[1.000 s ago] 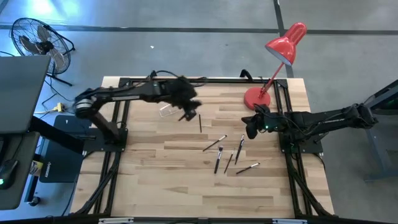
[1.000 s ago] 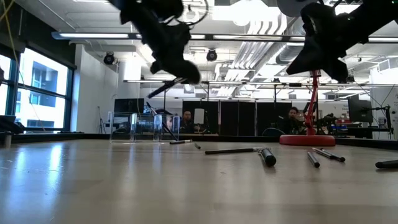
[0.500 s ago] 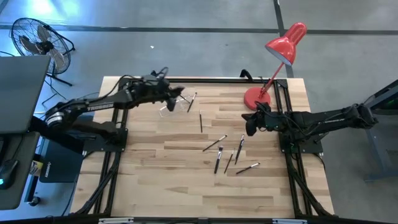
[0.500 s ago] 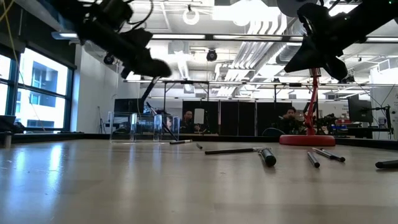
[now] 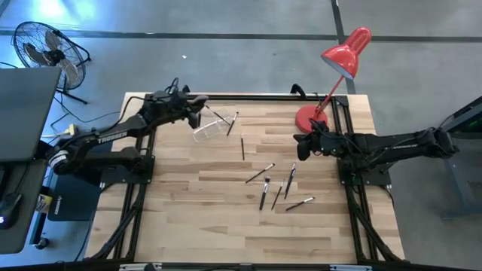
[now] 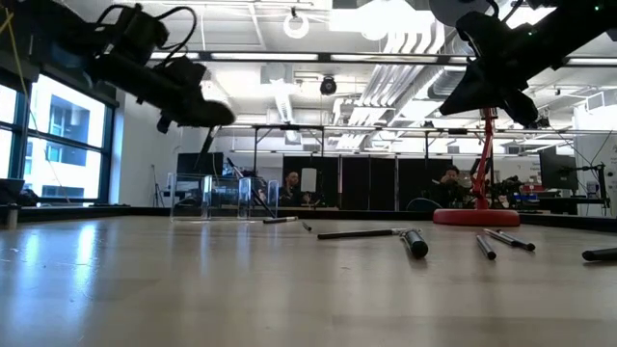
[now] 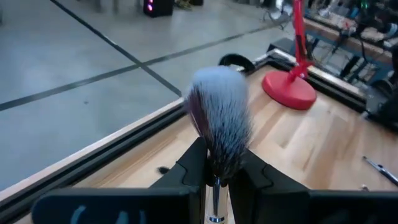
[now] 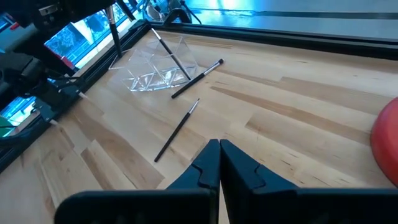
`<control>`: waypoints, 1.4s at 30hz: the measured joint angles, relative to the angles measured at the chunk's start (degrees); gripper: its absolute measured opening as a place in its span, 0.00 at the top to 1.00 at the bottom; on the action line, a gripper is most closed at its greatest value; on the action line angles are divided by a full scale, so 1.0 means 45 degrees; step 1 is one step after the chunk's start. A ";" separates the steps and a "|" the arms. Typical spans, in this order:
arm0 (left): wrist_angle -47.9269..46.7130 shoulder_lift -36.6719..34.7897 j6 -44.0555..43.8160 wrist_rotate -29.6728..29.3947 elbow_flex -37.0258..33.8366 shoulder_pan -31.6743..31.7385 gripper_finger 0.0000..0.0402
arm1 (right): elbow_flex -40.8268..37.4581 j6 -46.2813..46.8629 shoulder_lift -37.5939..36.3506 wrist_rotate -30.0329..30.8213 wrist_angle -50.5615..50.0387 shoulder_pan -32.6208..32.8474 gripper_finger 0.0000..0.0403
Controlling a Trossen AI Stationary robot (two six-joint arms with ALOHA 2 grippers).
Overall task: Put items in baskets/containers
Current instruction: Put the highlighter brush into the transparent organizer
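Observation:
My left gripper (image 5: 198, 102) hovers over the table's far left, just beyond the clear holder (image 5: 205, 133), and is shut on a brush with a fluffy head (image 7: 219, 115). In the holder (image 8: 155, 70) one brush (image 8: 170, 55) sticks up at a slant. A second brush (image 8: 198, 77) lies with one end against the holder. Another brush (image 5: 242, 147) lies close by, and several more (image 5: 273, 188) are scattered mid-table. My right gripper (image 5: 303, 147) hangs shut and empty above the table beside the lamp base. My left gripper pinches the brush between its two fingers at the metal neck (image 7: 215, 186) just under the fluffy head. The fingers reach nearly level from the table's left and lie across the brush. The head stands above the fingers, and the dark handle (image 6: 206, 149) hangs below, clear of the table.
A red desk lamp stands with its base (image 5: 310, 117) at the far right. Black frame rails (image 5: 248, 96) run along the table's edges. A fan (image 5: 47, 47) stands on the floor beyond the left side. People sit in the room behind (image 6: 453, 183).
My left gripper has carried the fluffy brush from above the holder's right side toward the table's far left corner, staying at about the same height. It has turned as it went, so the handle now hangs steeply instead of slanting near level. The grip has stayed shut.

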 joint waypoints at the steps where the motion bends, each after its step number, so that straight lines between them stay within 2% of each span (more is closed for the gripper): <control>1: 0.0266 -0.0119 -0.0029 0.0112 -0.0214 0.0155 0.92 | 0.0000 0.0001 0.0000 -0.0032 0.0000 -0.0004 1.00; 7: 0.1323 -0.0825 0.0053 0.0381 -0.1392 0.0535 0.92 | 0.0000 0.0002 0.0000 -0.0078 0.0000 -0.0003 1.00; 16: 0.5004 -0.0896 0.0007 0.0380 -0.3478 0.0529 0.92 | -0.0002 0.0004 0.0000 -0.0091 0.0000 -0.0003 1.00; 23: 0.5427 -0.0881 0.0250 0.0310 -0.4254 0.0524 0.92 | 0.0000 0.0005 0.0000 -0.0089 -0.0003 -0.0003 1.00; 34: 0.5429 -0.0872 0.0419 0.0290 -0.4472 0.0524 0.92 | -0.0005 -0.0053 0.0000 0.0013 -0.0005 0.0002 1.00; 42: 0.5395 -0.0872 0.0337 0.0345 -0.4472 0.0524 0.80 | -0.0003 -0.0087 0.0000 0.0013 -0.0005 0.0002 1.00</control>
